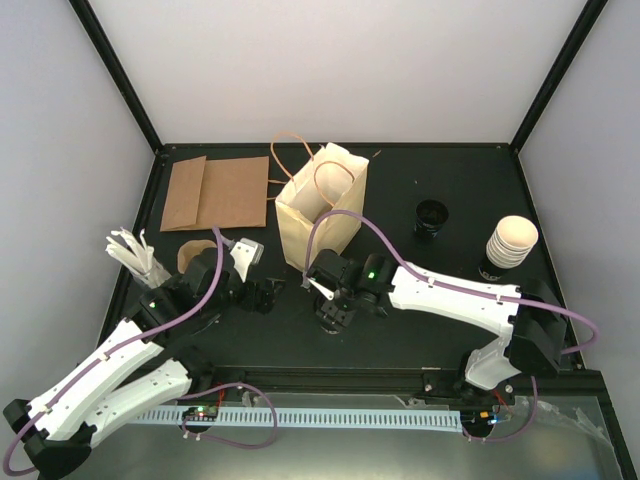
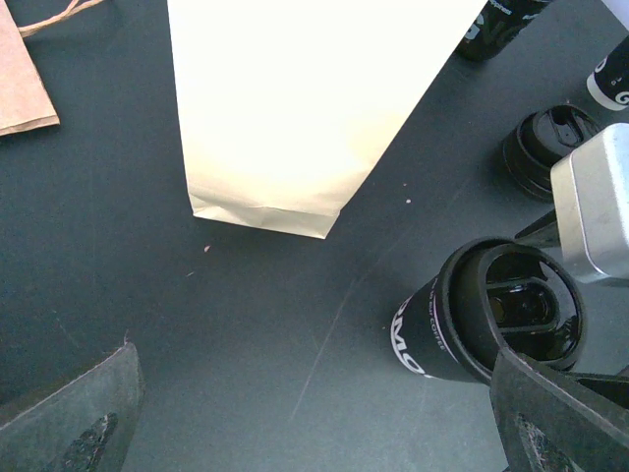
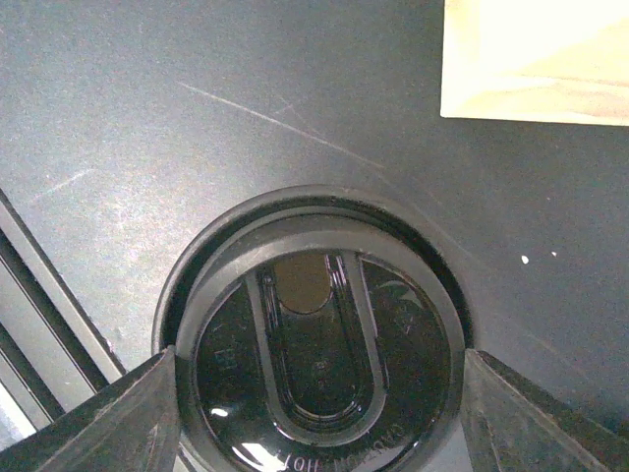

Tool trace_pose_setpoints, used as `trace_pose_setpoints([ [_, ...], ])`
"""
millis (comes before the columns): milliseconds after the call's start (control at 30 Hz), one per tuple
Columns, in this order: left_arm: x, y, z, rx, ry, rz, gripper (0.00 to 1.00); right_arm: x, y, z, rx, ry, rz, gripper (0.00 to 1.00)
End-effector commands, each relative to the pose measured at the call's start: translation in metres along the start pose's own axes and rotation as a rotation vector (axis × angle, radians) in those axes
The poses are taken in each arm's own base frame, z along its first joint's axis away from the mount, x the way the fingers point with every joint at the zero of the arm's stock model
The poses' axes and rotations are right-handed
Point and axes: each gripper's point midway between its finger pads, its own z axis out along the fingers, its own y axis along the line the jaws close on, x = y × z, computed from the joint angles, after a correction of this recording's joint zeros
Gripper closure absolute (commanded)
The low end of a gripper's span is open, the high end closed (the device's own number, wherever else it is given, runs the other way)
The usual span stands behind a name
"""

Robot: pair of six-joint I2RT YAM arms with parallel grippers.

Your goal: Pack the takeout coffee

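Black lidded takeout coffee cup [image 3: 314, 324] stands upright near the table [image 1: 400, 340] front edge; right end effector [image 3: 314, 413] straddles it, and we cannot tell if it clamps; left end effector [image 2: 314, 423] is spread apart.

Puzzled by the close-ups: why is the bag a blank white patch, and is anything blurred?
Left wrist: bag overexposed, creases washed out; left fingers blurred. Right wrist: bag corner glares too, lid shows small glints, right fingers soft. Top view: even light, bag's folds stay visible.
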Motion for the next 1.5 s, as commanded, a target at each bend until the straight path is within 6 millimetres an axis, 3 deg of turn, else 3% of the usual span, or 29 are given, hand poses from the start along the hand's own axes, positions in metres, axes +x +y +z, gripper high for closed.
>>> trace_pose_setpoints([
  [0,-0.014,-0.001,-0.006,-0.004,-0.043,0.008,0.01,-0.005,-0.010,-0.018,0.040,-0.041,0.024,0.29],
  [367,-0.013,-0.001,-0.006,-0.004,-0.043,0.005,0.01,0.003,-0.023,-0.032,0.095,-0.078,0.072,0.30],
  [1033,-0.013,-0.001,-0.005,-0.003,-0.043,0.005,0.01,0.019,-0.016,-0.007,0.051,-0.013,0.108,0.31],
  [1467,-0.013,-0.002,-0.005,0.000,-0.041,0.006,0.01,0.022,-0.015,-0.002,0.047,0.005,0.099,0.31],
])
